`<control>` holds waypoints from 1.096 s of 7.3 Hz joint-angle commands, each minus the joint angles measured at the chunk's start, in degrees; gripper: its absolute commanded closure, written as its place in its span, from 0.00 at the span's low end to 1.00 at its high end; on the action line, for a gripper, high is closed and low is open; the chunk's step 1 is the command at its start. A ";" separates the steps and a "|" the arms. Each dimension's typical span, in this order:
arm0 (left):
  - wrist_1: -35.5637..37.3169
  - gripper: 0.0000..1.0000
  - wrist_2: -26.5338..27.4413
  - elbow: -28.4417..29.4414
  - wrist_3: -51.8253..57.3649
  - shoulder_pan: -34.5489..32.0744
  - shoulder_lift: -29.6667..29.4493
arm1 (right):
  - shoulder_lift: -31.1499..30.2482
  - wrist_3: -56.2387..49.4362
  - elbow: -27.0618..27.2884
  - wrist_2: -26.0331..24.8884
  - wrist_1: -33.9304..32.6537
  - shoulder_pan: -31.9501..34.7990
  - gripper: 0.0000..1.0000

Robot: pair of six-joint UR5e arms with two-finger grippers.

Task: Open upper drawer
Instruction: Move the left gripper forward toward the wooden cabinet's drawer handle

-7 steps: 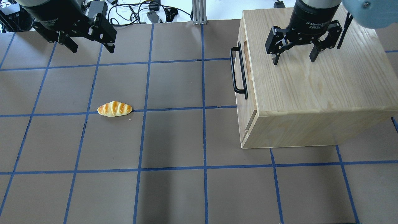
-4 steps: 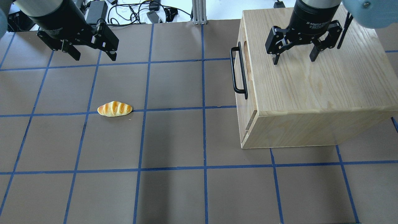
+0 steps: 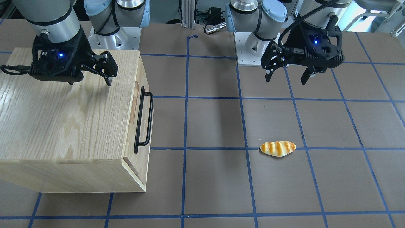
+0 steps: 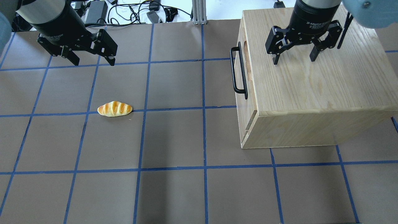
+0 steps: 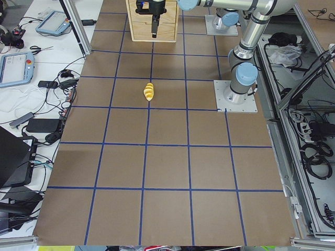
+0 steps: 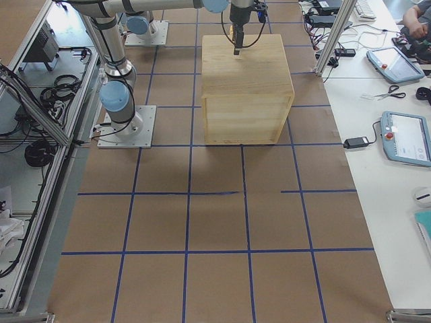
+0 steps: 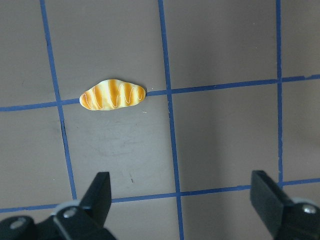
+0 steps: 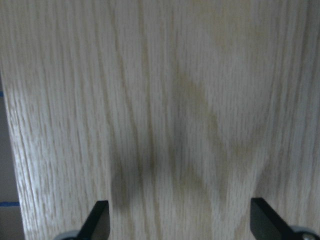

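Note:
The upper drawer [image 4: 250,102] is the top part of a light-oak cabinet's front and looks shut. It has a long black bar handle [image 4: 238,70] and also shows in the front-facing view [image 3: 130,155] with that handle [image 3: 142,120]. My right gripper [image 4: 293,60] is open and empty. It hovers over the cabinet top [image 8: 165,100], behind the handle side, and shows in the front-facing view [image 3: 90,82]. My left gripper [image 4: 93,61] is open and empty above the table, far from the cabinet. It shows in the front-facing view [image 3: 286,79] and the left wrist view [image 7: 182,200].
A toy bread roll [image 4: 114,109] lies on the brown, blue-taped table [image 4: 174,140], between my left gripper and the table's middle. It also shows in the left wrist view [image 7: 113,95]. Cables and power bricks [image 4: 149,12] lie beyond the table edge.
My left gripper has moved a little down the overhead view, toward the bread roll, still open. The right gripper, the cabinet and the drawer have not moved.

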 commanded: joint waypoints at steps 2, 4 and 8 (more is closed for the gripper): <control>3.67 0.01 -4.99 2.46 -13.26 -2.18 -5.87 | 0.00 0.05 0.07 0.00 0.00 0.05 0.00; 12.71 0.01 -10.27 2.29 -23.80 -7.62 -10.79 | 0.00 -0.03 -0.01 0.00 0.00 0.05 0.00; 24.69 0.00 -23.89 1.94 -32.91 -15.72 -17.39 | 0.00 -0.03 0.07 0.00 0.00 0.05 0.00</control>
